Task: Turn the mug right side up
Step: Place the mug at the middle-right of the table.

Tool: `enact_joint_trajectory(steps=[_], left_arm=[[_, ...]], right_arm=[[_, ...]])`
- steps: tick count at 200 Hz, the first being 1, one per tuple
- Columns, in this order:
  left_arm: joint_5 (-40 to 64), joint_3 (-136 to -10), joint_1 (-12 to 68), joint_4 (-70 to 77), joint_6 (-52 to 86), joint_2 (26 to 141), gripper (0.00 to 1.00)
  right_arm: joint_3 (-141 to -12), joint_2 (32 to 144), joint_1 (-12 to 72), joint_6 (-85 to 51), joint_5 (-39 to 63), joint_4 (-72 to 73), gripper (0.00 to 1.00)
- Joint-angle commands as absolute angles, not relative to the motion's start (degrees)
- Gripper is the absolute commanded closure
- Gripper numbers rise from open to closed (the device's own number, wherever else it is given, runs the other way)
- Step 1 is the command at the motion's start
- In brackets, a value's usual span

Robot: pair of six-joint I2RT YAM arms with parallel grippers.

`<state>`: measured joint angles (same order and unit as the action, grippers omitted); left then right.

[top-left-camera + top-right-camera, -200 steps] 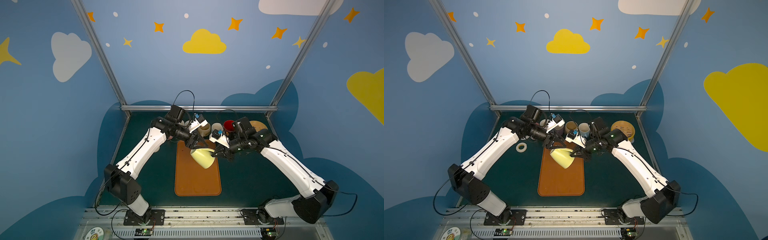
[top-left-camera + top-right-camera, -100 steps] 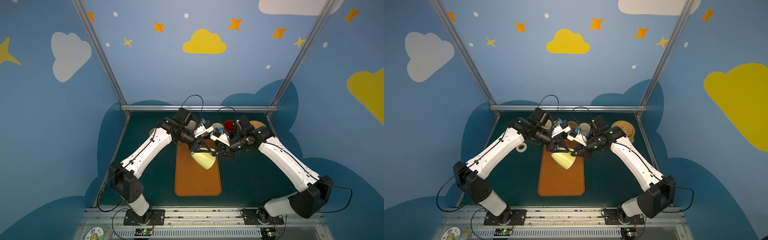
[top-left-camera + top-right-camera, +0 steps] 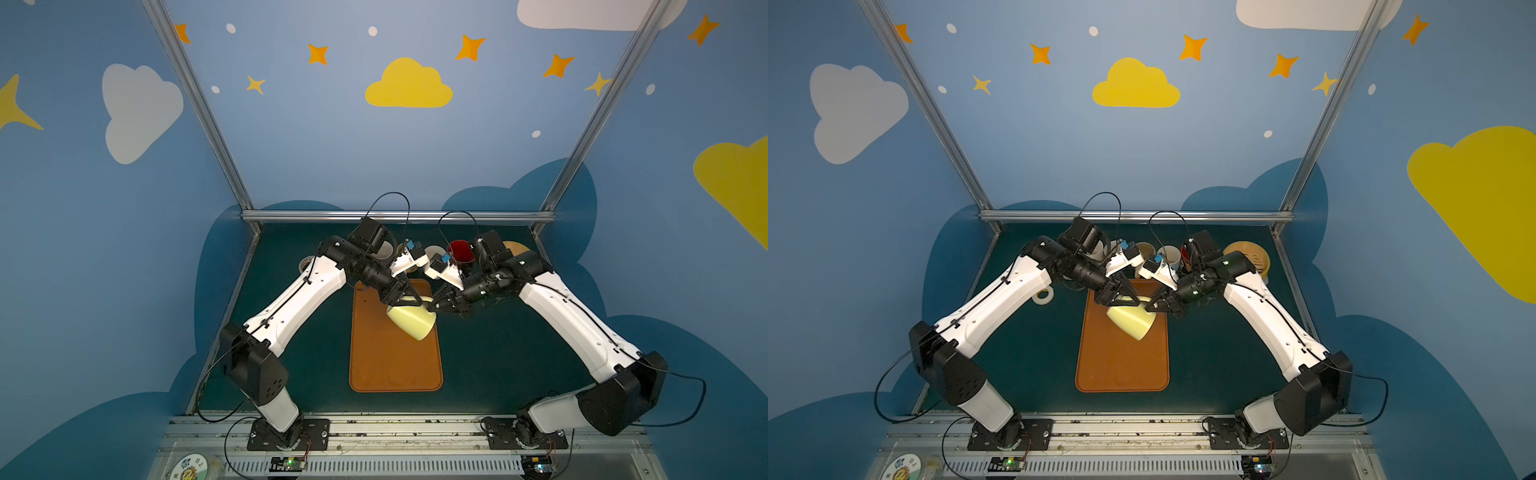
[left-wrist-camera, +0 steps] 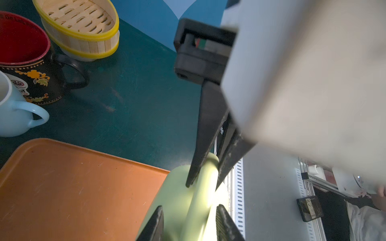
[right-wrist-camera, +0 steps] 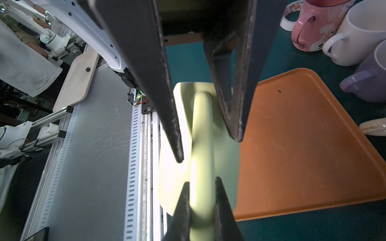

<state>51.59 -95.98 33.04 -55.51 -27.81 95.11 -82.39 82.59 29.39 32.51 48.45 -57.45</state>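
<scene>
Count: 2 arms, 2 grippers, 1 orange tray (image 3: pixel 395 365), 1 pale yellow mug (image 3: pixel 411 323), 1 bamboo steamer (image 4: pixel 83 35), and 2 tape rolls, a cream roll (image 5: pixel 373 127) and a printed roll (image 5: pixel 286 16). Spare mugs stand along the back of the green table (image 3: pixel 291 332): pink mug (image 5: pixel 311 27), white mug (image 5: pixel 359 35), lavender mug, tan mug, black mug (image 4: pixel 27 58) w/ red inside, light-blue mug (image 4: pixel 12 110). That makes 6, tho the lavender and light-blue ones may be the same mug under diff. light; the top views are too crowded there to settle it.

The pale yellow mug is tilted over the tray's far half, its handle (image 5: pixel 201 133) uppermost, btwn the two grippers. The right gripper (image 3: pixel 433 308) comes in from the right & is clamped tight on the handle, a finger pressed to each side. The left gripper (image 3: pixel 406 300) comes in from the opposite side. Its jaws are narrow but not closed: one finger stands each side of the same handle w/ a gap showing on both sides, tips down near the mug's wall.

Vs 1 s ago: the left gripper was then already at the mug's handle, nearer the back row. It has since moved in a little & its jaws have narrowed. The mug, right gripper & tray sit approx where they were.
</scene>
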Motion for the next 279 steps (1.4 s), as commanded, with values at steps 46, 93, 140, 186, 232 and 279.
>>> enact_joint_trajectory(steps=[46, 93, 140, 186, 232, 279], left_arm=[[50.16, -95.32, 35.19, -59.94, -29.34, 97.96, 0.76], [50.59, -96.83, 36.07, -59.59, -29.47, 99.76, 0.86], [50.45, -98.79, 36.64, -59.94, -29.18, 101.80, 0.72], [50.70, -102.27, 37.18, -61.97, -29.62, 105.04, 0.79], [49.77, -99.11, 37.10, -55.71, -26.83, 103.39, 0.97], [46.32, -84.05, 35.82, -37.23, -18.83, 95.13, 0.97]], right_arm=[[-85.32, 81.17, 27.42, 30.78, 56.87, -50.17, 1.00], [-83.52, 80.82, 27.34, 29.06, 57.87, -46.88, 1.00], [-81.54, 80.52, 27.81, 27.69, 59.02, -44.46, 1.00], [-79.53, 79.54, 28.23, 26.39, 58.47, -41.75, 1.00], [-77.27, 79.98, 28.52, 24.94, 57.63, -39.93, 1.00], [-76.11, 79.99, 28.85, 22.15, 55.26, -36.96, 1.00]])
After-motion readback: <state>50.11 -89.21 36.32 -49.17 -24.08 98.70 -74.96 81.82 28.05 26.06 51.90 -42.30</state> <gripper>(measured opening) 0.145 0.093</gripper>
